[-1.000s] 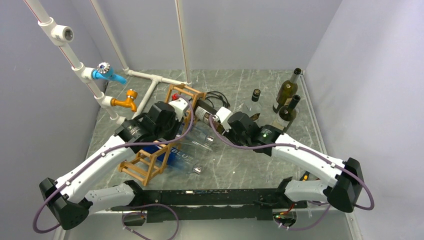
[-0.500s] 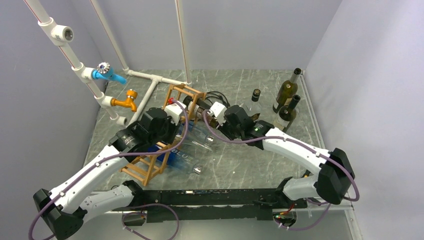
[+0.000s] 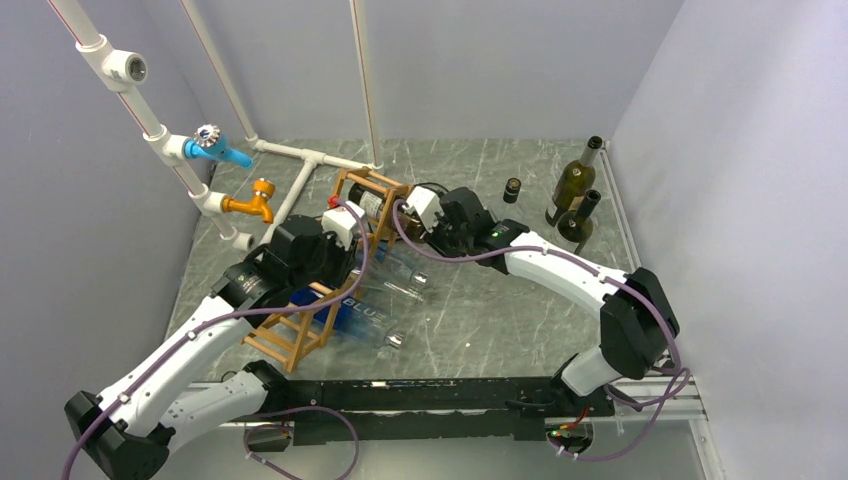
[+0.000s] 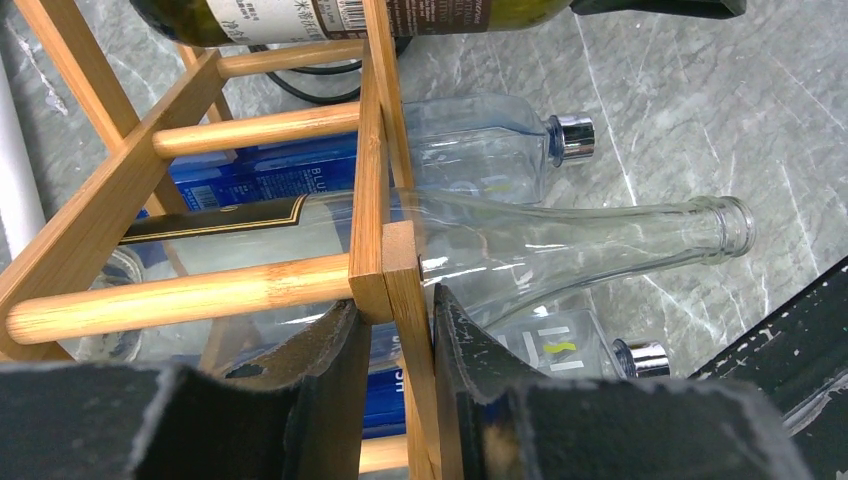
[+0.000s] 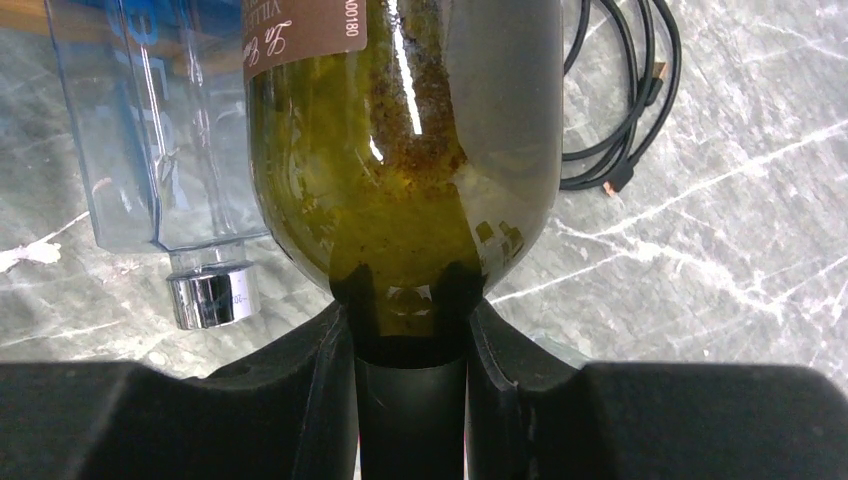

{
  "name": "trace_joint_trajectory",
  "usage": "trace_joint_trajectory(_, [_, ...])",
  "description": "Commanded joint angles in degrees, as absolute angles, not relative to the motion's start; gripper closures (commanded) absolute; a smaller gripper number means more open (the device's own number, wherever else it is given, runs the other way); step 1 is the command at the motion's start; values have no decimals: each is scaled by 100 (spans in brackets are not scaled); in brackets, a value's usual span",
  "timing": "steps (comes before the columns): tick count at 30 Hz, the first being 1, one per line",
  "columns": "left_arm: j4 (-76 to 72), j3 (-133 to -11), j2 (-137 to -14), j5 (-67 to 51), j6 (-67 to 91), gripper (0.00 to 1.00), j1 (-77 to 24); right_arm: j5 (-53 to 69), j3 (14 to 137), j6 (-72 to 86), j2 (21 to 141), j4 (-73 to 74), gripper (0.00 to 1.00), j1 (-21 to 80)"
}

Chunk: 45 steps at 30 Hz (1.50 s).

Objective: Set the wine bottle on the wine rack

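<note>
The wine rack is a lattice of orange-brown sticks, leaning across the left half of the table. My left gripper is shut on one of its upright posts, with a finger pressed on each side. The wine bottle is dark green with a brown label. It lies nearly level with its base end inside the rack's far cell and crosses the top of the left wrist view. My right gripper is shut on its dark neck and stands just right of the rack.
A clear long-necked bottle and square blue-labelled bottles lie in and beside the rack. Two green bottles and a black-capped one stand at the back right. A black cable lies behind. White pipes with taps line the left.
My right arm has stretched left and away, carrying the wine bottle further into the rack's far cell. My left gripper has closed tighter on the rack post.
</note>
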<state>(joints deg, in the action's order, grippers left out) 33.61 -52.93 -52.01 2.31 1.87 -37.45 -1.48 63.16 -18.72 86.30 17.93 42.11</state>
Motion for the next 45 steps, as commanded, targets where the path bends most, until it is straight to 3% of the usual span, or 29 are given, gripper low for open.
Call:
trace_joint_trajectory(1, [3164, -5241, -5138, -182, -202, 100, -3641, 286, 6762, -1884, 8575, 534, 100, 4048])
trace_joint_trajectory(14, [3082, -5190, -5089, -508, -237, 100, -3634, 343, 7750, -1431, 9375, 757, 100, 4043])
trace_joint_trajectory(19, [3074, -5199, -5164, -513, -237, 100, -3633, 254, 7664, -1351, 9373, 567, 90, 4052])
trace_joint_trajectory(21, [3117, -5223, -5208, -516, -216, 100, -3637, 150, 7578, -1294, 9352, 377, 77, 4052])
trace_joint_trajectory(24, [3155, -5257, -5177, -661, -109, 100, -3630, 69, 7621, -1169, 9436, 304, 69, 4052])
trace_joint_trajectory(27, [3140, -5236, -5064, -755, -125, 100, -3630, 19, 7763, -981, 9542, 455, 48, 4056])
trace_joint_trajectory(31, [3121, -5208, -4984, -603, -159, 100, -3604, -181, 7612, -844, 9416, 488, 32, 4068])
trace_joint_trajectory(38, [3248, -5303, -5168, -528, -107, 100, -3565, -326, 7176, -841, 8840, 783, 21, 4226])
trace_joint_trajectory(45, [3238, -5317, -5142, -581, -37, 100, -3493, -479, 6988, -647, 8285, 1164, 18, 4365])
